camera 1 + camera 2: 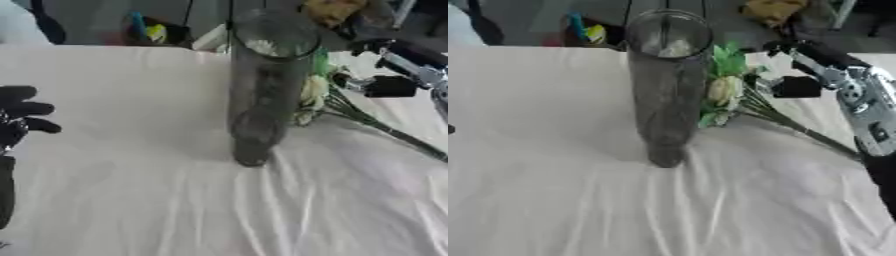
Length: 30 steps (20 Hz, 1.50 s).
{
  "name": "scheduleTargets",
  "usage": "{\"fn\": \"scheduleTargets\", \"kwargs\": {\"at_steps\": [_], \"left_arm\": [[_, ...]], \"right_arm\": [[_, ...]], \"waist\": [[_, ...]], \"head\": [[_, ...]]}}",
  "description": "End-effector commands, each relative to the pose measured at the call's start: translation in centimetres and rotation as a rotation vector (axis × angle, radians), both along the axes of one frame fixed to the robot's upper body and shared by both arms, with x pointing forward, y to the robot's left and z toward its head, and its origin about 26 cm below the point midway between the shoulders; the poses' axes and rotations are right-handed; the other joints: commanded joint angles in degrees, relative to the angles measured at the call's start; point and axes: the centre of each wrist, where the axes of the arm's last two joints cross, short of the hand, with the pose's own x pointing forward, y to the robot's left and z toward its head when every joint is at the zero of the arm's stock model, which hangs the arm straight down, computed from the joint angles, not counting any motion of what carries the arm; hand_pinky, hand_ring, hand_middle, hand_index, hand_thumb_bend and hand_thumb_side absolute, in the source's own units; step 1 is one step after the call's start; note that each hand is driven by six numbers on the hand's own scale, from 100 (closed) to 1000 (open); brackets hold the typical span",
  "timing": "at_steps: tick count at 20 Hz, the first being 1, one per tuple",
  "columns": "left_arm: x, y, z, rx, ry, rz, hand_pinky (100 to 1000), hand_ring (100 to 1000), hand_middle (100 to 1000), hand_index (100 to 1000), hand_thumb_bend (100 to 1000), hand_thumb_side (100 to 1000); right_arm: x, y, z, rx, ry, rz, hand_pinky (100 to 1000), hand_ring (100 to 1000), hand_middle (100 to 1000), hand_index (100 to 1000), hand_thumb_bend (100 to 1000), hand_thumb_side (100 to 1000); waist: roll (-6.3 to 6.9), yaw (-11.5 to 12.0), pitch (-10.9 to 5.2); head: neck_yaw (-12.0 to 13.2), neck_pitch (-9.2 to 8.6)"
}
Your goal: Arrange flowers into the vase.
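Observation:
A tall clear glass vase (262, 90) stands upright in the middle of the white cloth. Just right of it a bunch of flowers (724, 92) lies on the cloth, with pale yellow blooms and green leaves beside the vase. Its green stems (815, 136) run toward the lower right. My right hand (798, 87) reaches in from the upper right and sits just right of the blooms, above the stems, its fingers apart and holding nothing that I can see. My left hand (22, 116) hovers at the left edge, fingers straight and spread, well away from the vase.
A wrinkled white cloth (131, 190) covers the table. Beyond the far edge lie a blue and yellow object (149, 31) and a yellow-brown lump (331, 10) on a dark floor. My silver right forearm (864, 112) crosses the right side.

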Motion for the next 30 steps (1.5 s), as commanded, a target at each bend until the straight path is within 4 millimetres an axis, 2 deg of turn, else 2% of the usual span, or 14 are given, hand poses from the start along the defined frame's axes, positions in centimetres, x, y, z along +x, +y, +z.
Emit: {"fn": "scheduleTargets", "kwargs": {"at_steps": [1, 9, 13, 20, 30], "left_arm": [[-0.3, 0.0, 0.6, 0.015, -0.024, -0.008, 564, 668, 703, 741, 100, 1000], [-0.3, 0.0, 0.5, 0.018, -0.021, -0.011, 564, 668, 704, 741, 100, 1000], [-0.3, -0.1, 0.5, 0.017, -0.02, -0.012, 564, 668, 704, 740, 100, 1000], [-0.3, -0.1, 0.5, 0.019, -0.02, -0.014, 563, 668, 704, 740, 100, 1000], [-0.3, -0.2, 0.5, 0.017, -0.018, -0.015, 563, 668, 702, 739, 100, 1000]], "right_arm": [[-0.4, -1.4, 1.7, -0.011, 0.008, -0.008, 751, 982, 852, 977, 442, 765], [-0.1, -2.0, 1.4, -0.024, 0.075, -0.027, 766, 989, 856, 970, 491, 716], [0.1, -2.2, 0.9, -0.037, 0.104, -0.025, 761, 972, 838, 959, 500, 664], [0.5, -2.2, -0.1, -0.055, 0.116, -0.031, 740, 922, 807, 936, 481, 602], [0.9, -1.9, -1.6, -0.092, 0.152, -0.033, 700, 877, 766, 900, 471, 575]], "waist": [[-0.74, 0.1, -1.23], [-0.73, 0.0, -1.08], [-0.71, 0.1, -0.93], [-0.67, 0.2, -0.58], [-0.59, 0.3, -0.31]], "head": [[-0.1, -0.42], [-0.2, -0.84], [-0.2, -1.01], [-0.4, -1.16], [-0.5, -1.26]]}}
